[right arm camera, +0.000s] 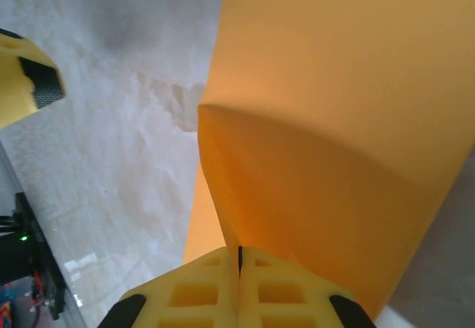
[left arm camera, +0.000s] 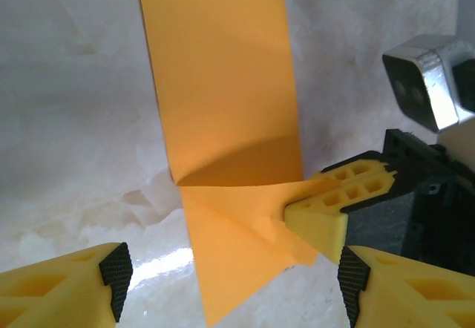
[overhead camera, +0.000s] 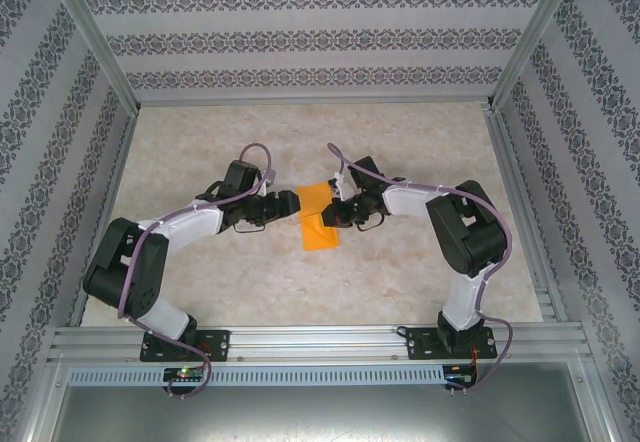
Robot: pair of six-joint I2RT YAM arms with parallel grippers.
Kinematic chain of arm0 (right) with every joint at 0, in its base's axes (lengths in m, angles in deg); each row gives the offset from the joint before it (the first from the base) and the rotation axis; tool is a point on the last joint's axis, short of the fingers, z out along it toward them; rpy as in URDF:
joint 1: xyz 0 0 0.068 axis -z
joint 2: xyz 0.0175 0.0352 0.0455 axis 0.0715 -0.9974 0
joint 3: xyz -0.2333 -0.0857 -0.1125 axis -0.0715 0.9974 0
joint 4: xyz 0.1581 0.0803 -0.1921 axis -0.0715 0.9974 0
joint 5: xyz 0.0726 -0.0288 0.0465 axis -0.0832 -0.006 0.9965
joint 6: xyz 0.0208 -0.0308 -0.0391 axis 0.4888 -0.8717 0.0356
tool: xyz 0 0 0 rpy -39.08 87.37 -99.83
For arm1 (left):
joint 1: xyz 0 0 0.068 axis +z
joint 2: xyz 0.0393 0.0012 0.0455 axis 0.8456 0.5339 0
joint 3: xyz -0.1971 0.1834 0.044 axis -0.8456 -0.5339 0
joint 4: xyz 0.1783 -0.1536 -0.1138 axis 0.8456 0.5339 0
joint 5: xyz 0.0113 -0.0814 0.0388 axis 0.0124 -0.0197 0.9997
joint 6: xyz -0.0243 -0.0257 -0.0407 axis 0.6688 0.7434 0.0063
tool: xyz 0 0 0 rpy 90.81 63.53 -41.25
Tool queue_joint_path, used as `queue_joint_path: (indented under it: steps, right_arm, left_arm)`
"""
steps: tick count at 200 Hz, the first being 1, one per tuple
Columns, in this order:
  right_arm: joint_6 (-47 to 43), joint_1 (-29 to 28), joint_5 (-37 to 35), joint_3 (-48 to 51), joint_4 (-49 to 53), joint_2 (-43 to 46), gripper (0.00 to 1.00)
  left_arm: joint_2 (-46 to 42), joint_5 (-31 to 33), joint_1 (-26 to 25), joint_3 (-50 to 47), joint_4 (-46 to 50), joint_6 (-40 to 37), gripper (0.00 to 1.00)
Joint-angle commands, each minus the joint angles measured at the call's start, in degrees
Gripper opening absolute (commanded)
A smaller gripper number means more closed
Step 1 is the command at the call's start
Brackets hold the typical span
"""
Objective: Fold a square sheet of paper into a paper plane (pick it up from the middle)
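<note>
Bright, even light pours down from overhead in the top view. The table (overhead camera: 200,142) reads pale and crisp, with only short, soft shadows under the two arms (overhead camera: 190,224). Over to the left wrist view: white glare on the table at 7 o'clock, a brown shadow across the orange sheet (left arm camera: 223,83) just above its fold, and the yellow fingers (left arm camera: 67,287) look soft. In the right wrist view the sheet is close and blurred, shaded in a curved band, and a grey shadow smudges the table at 11 o'clock.
</note>
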Motion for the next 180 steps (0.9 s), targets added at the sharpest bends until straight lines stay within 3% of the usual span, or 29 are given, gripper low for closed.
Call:
queue_joint_path:
  steps: [1,69,109,137,180]
  right_arm:
    - [4.4,0.7,5.8,0.5,-5.5,4.3,0.0]
    - [16.2,3.2,13.7,4.1,-18.3,9.2,0.0]
    - [21.1,3.8,15.4,5.3,-24.2,10.8,0.0]
    - [26.8,4.4,17.1,6.7,-32.0,10.5,0.0]
    - [29.5,4.6,17.2,7.8,-35.7,9.8,0.01]
  left_arm:
    - [-2.7,-1.2,-0.3,-2.9,-12.2,7.4,0.78]
    - [-3.6,-2.1,0.1,-8.4,-31.7,22.3,0.82]
    - [-0.6,-3.6,0.0,-8.3,-39.1,31.6,0.74]
    - [2.2,-6.6,-0.2,-6.2,-40.0,34.5,0.7]
    - [4.7,-9.0,-1.1,-3.8,-44.2,38.2,0.63]
